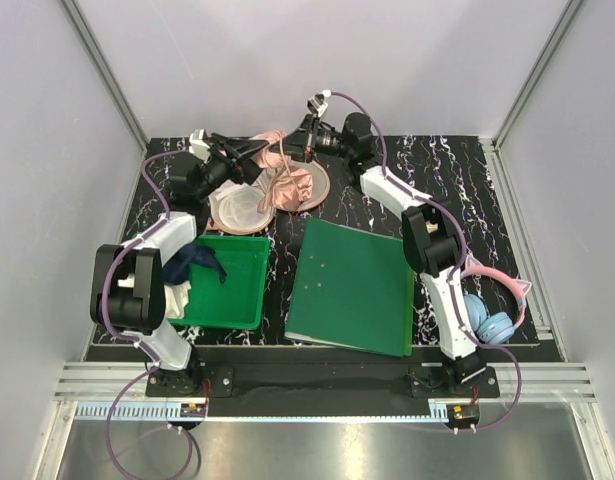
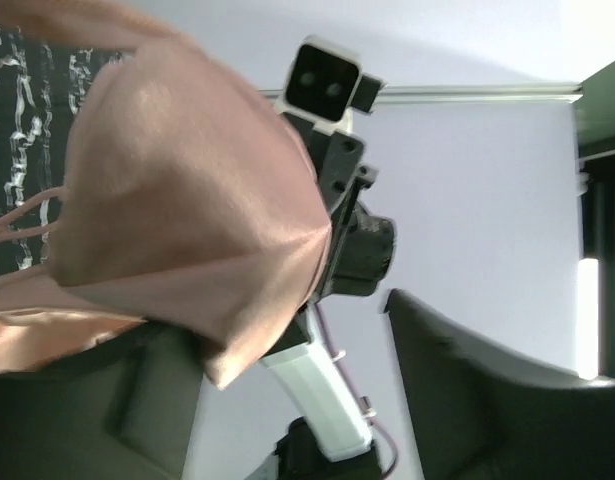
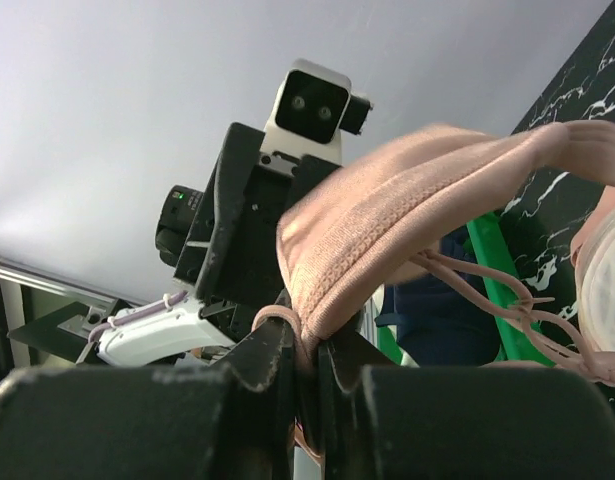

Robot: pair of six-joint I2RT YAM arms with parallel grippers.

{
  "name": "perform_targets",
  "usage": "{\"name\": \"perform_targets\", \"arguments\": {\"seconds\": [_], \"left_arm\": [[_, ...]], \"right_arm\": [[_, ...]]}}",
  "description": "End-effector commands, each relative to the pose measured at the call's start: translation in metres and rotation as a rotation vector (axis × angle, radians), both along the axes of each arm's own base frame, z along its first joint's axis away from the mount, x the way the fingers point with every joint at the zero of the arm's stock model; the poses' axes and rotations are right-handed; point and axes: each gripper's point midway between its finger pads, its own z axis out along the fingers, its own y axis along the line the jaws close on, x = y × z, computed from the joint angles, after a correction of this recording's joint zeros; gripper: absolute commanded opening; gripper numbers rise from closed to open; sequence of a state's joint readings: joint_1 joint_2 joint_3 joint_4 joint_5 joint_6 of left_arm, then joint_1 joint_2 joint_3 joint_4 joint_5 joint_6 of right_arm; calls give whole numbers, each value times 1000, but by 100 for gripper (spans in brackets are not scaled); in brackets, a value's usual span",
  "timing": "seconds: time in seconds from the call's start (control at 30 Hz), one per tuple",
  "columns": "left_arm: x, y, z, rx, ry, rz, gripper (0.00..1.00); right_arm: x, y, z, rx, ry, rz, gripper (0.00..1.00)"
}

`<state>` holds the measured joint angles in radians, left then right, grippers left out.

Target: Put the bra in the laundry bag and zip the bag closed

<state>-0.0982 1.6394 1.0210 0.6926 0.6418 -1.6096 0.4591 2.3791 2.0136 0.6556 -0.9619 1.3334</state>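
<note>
Green bin (image 1: 235, 296): nearest my bases; holds a dark blue cloth (image 1: 197, 262) and a white cloth (image 1: 179, 298), neither part of this job.
Green folder (image 1: 352, 285): lies flat beside the bin, with headphones (image 1: 492, 318) by my right base.
Laundry bag (image 1: 237, 212): farther back, lying open with its pale lining up, just below both my claws.
Bra (image 1: 277, 165): held up over the bag between my claws, its lower part sagging toward the opening.
Right gripper (image 3: 302, 350): pinched tight on the bra's hem and a thin strap.
Left gripper (image 2: 287, 385): jaws wide apart; one cup drapes over one finger, unclamped.
Step in hand: passing the bra from my right claw to my left above the bag, as I judge it. My left claw should close on the bra, then my right let go of it.
Writing: none legible; no brand or label shows on anything.
</note>
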Motion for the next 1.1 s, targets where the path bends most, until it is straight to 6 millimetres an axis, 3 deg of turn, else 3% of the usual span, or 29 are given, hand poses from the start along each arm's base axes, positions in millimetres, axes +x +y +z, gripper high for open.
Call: {"name": "perform_targets", "arguments": {"seconds": [0.0,0.07,0.1,0.13,0.17,0.2,0.23,0.27,0.3,0.33,0.37,0.4,0.43,0.5,0.53,0.57,0.67,0.77,0.87,0.9,1.0,1.07], "left_arm": [[-2,7,36,-31,-124,29,38],[-3,5,40,57,-143,24,23],[-4,4,37,114,-137,17,11],[-8,6,48,178,-160,32,7],[-10,9,36,326,-133,36,3],[-8,18,38,407,-130,96,0],[-16,24,50,474,-159,128,0],[-24,31,38,601,-148,134,0],[-25,37,54,652,-186,172,0],[-26,46,62,705,-197,222,0],[-30,49,59,773,-200,216,0],[-30,54,72,807,-218,253,0],[-34,57,70,851,-197,255,0],[-37,61,74,951,-203,304,0],[-40,62,78,988,-203,312,0],[-45,58,81,1005,-205,317,0],[-50,69,89,1070,-165,401,0],[-60,67,97,1119,-154,409,0],[-67,72,100,1171,-142,453,0],[-70,77,103,1182,-140,481,0],[-76,79,106,1197,-140,492,0],[-78,80,108,1205,-145,496,0]], "right_arm": [[-37,-5,59,49,-127,39,6],[-33,-9,54,18,-135,4,10],[-28,-10,43,-25,-79,-12,13],[-24,-12,41,-45,-97,-31,18],[-18,-15,28,-100,-23,-43,31],[-14,-18,22,-136,-1,-58,37],[-10,-18,26,-167,-59,-81,45],[-9,-22,7,-253,25,-91,59],[-9,-26,1,-303,37,-107,66],[-2,-30,2,-350,-17,-156,72],[-8,-36,-10,-421,37,-162,77],[-8,-40,-12,-462,32,-182,85],[-2,-46,-8,-511,-29,-232,88],[-15,-55,-19,-631,1,-240,99],[-11,-60,-9,-680,-84,-288,100],[-19,-63,-12,-731,-89,-285,100],[-31,-58,1,-806,-221,-336,100],[-47,-43,10,-840,-331,-341,100],[-53,-45,25,-873,-366,-424,100],[-42,-62,17,-943,-339,-526,100],[-24,-115,21,-1096,-357,-718,100],[-23,-129,21,-1141,-377,-726,99]]}}
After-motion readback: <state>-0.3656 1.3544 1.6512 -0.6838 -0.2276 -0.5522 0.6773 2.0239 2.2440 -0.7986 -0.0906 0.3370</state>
